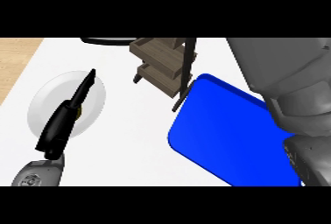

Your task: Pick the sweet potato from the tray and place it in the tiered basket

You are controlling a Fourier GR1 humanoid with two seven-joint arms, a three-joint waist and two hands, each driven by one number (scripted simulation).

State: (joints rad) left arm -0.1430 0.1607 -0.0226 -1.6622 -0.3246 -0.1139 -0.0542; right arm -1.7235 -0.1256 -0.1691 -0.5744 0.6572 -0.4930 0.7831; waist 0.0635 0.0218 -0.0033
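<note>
Tray [223, 131] blue; sweet potato unseen, perhaps hidden. Left hand [65, 118] fingers straight; right fingers unclear.

Bright blue tray [220, 135], plain, no pattern. White plate [97, 98] on a white counter [139, 140]. Brown wooden tiered basket [161, 57] with a black frame. Black left hand [68, 116], grey forearms. Light wood-grain strip at far left.

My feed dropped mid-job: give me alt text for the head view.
A blue tray lies empty at right, no sweet potato visible, with the wooden tiered basket behind it. The open left hand rests over a white plate; the right arm hides its hand.
</note>
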